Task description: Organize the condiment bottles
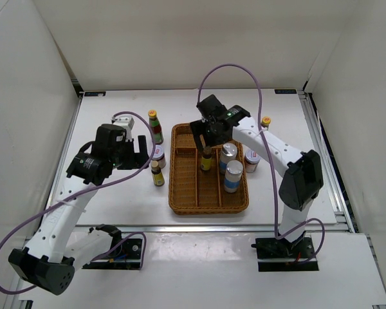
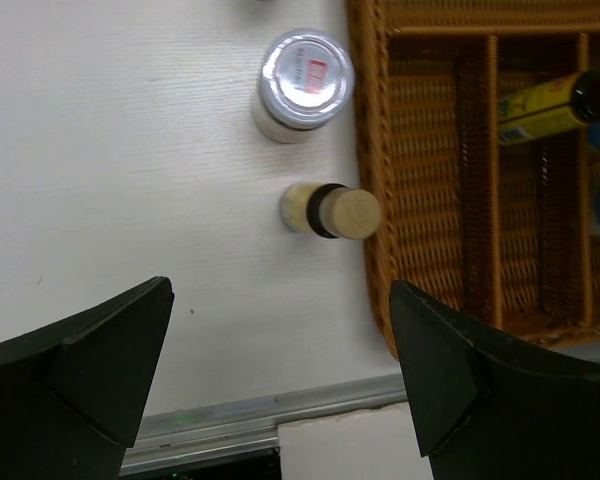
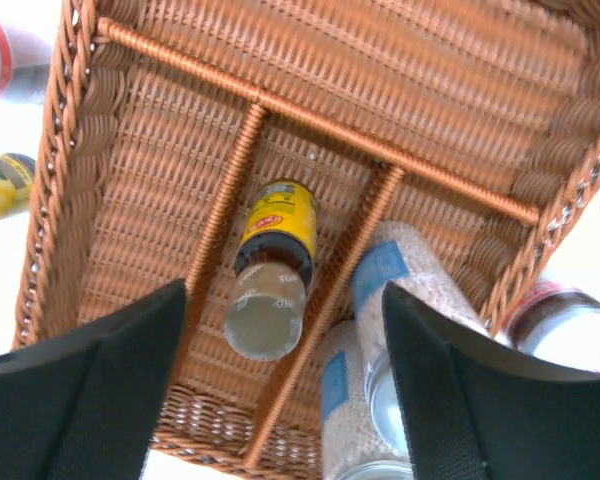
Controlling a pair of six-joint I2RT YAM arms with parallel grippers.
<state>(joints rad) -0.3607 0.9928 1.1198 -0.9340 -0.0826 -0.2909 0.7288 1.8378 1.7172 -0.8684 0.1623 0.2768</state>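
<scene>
- Tiny dark bottle (image 3: pixel 273 262) upright in middle compartment of wicker tray (image 3: pixel 150 190); right fingers (image 3: pixel 90 390) apart above it.
- Judged light, rigid, glossy, tip-prone; best held on body below cap.
- Left fingers (image 2: pixel 90 370) apart over worktop (image 2: pixel 130 200).

The white bench (image 1: pixel 116 199) carries a wicker tray (image 1: pixel 206 209) near its middle. Left of the tray stand three things in a row: a tall bottle (image 1: pixel 155 125) farthest back, a jar (image 1: pixel 157 153) just beside the rim, and a tiny bottle (image 1: pixel 157 174) nearest. Right of the tray stand another jar (image 1: pixel 251 161) and, farther back, a yellow-capped bottle (image 1: pixel 265 121).
</scene>
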